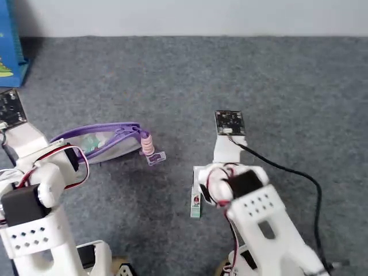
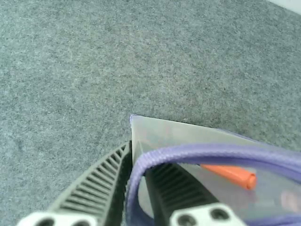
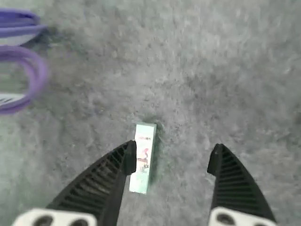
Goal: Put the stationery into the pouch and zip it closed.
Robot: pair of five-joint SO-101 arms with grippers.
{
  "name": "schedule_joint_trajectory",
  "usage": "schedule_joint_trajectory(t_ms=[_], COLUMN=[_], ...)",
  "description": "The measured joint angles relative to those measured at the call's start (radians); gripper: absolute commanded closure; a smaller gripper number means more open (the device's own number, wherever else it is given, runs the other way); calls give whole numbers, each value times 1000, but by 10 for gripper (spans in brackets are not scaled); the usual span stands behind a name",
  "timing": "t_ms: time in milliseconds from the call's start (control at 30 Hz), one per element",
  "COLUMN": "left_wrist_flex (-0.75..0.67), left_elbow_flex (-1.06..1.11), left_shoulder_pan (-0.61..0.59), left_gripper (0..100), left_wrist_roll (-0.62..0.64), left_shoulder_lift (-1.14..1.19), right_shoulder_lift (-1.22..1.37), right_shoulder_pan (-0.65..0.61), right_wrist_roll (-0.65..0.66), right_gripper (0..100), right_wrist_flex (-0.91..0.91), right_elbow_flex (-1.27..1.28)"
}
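A clear pouch (image 1: 106, 141) with a purple zipper rim lies open on the grey carpet, a pink charm (image 1: 148, 145) hanging at its right end. My left gripper (image 2: 137, 157) is shut on the pouch's purple rim (image 2: 188, 153) at its left end. An orange pen (image 2: 230, 173) lies inside the pouch. A small green-and-white eraser (image 3: 142, 157) lies flat on the carpet, seen in the high view as the eraser (image 1: 196, 205) beside my right arm. My right gripper (image 3: 174, 148) hangs open just above it, one fingertip (image 3: 130, 151) right next to the eraser. The pouch's rim (image 3: 28, 75) shows farther off.
A blue box (image 1: 10, 54) stands at the back left edge. A black cable (image 1: 299, 178) trails from the right arm across the carpet. Open carpet (image 1: 276, 86) stretches behind and to the right of both arms.
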Motion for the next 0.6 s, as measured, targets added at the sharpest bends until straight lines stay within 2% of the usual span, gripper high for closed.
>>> schedule_joint_trajectory(t_ms=[300,600], left_wrist_flex=[0,0], left_elbow_flex=[0,0], left_shoulder_pan=[0,0], left_gripper=[987,987], left_wrist_roll=[0,0], left_shoulder_lift=[0,0], right_shoulder_lift=[305,557], right_shoulder_pan=[-100,-120], right_wrist_roll=[-11,-11], right_gripper=[745,748], right_wrist_flex=[-192,-334], right_elbow_flex=[0,-5])
